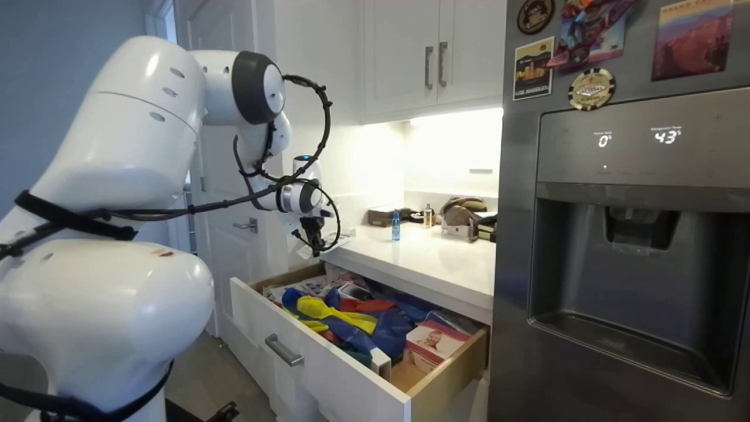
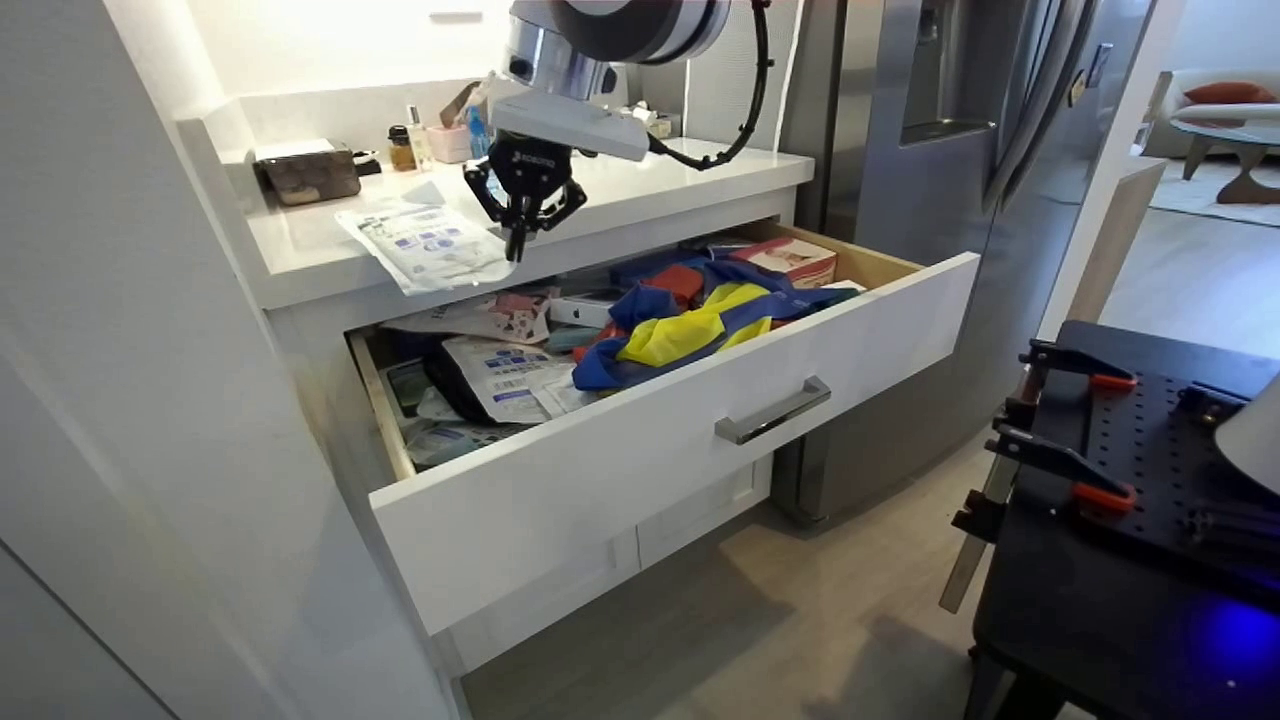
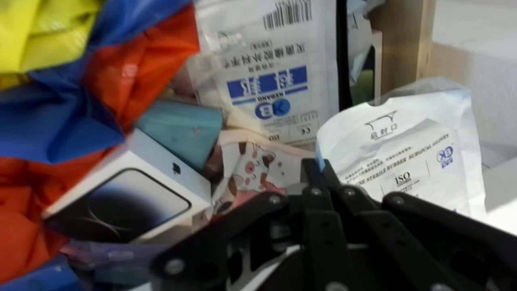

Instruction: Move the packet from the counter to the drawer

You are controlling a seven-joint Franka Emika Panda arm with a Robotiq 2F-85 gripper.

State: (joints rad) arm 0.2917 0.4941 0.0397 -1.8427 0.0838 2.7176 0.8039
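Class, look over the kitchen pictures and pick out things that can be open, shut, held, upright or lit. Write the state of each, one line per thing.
Drawer: open, well filled
Packet: held by one edge; contact with the counter unclear
Hand: shut on the packet
Blue bottle: upright
Upper cabinet doors: shut
Under-cabinet light: on
Fridge display: lit, reading 0 and 43
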